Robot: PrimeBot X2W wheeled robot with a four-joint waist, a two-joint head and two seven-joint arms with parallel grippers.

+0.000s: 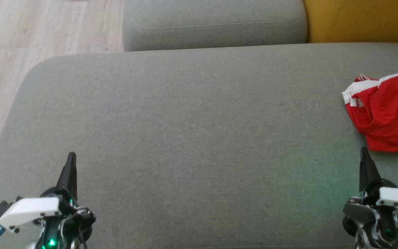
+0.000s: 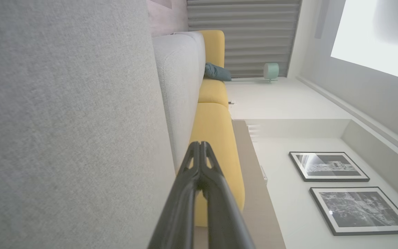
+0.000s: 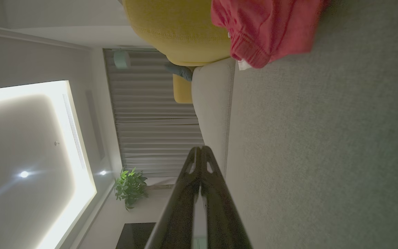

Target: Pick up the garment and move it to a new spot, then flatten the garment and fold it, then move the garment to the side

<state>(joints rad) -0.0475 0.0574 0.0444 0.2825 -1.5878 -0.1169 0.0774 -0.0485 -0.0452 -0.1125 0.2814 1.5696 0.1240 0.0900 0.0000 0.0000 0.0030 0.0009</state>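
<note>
Right end effector and left end effector: both pressed together, empty. The crumpled red-and-white fabric garment lies just beyond the right one, on the grey fabric sofa seat. Advice: spread fingers, pinch a raised fold.

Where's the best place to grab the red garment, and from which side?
Probably the near edge of the red garment, which lies bunched on the grey cushion just ahead of the right gripper. Come from above with that gripper, opening its shut jaws first. The raised folds give something to pinch.
</note>
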